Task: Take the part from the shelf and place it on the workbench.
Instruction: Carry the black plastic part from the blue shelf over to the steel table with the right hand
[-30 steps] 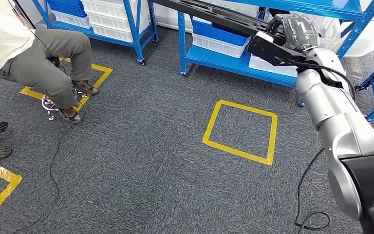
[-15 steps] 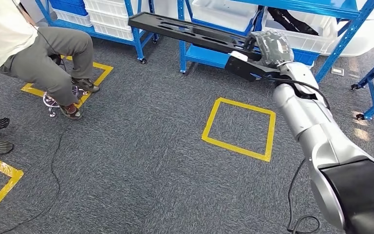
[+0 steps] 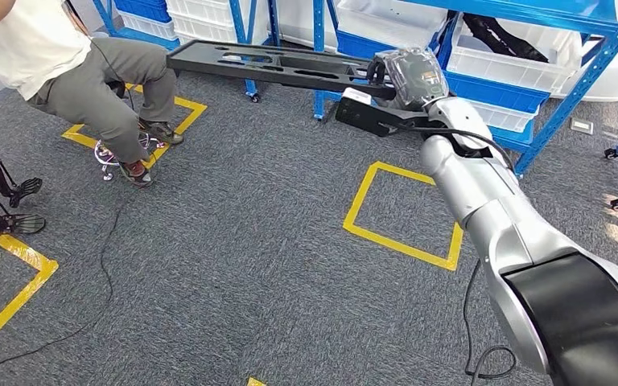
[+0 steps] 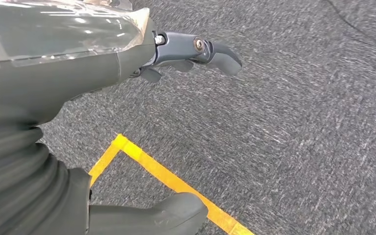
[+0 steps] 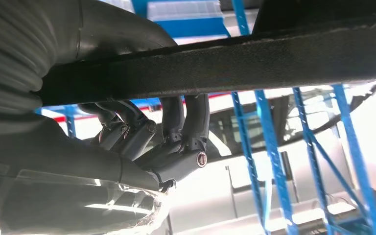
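Gripping the long black part (image 3: 278, 64) at its near end, the right hand's fingers (image 5: 186, 122) curl up around the bar's edge, with the thumb over the other side, as the right wrist view shows. The right hand (image 3: 406, 76), under a clear plastic cover, holds the part out level above the grey carpet (image 3: 233, 241), clear of the shelves. The part is a flat slotted bar that reaches away to the left across the head view, its far end near the seated person (image 3: 72, 72). The silver right arm (image 3: 483, 193) comes up from the lower right corner of that view to the hand.

The left hand (image 4: 78, 98) hangs over the carpet with nothing in it; its fingers (image 4: 215, 51) are stretched out and apart from the thumb, above a strip of yellow tape (image 4: 171, 181).

Behind the part stand blue shelves (image 3: 579, 64) with white and blue bins (image 3: 523, 68). A yellow taped square (image 3: 406, 213) lies on the carpet beside the right arm. The person sits on a stool at the upper left, feet on another taped square, and a black cable (image 3: 105, 273) trails across the floor.
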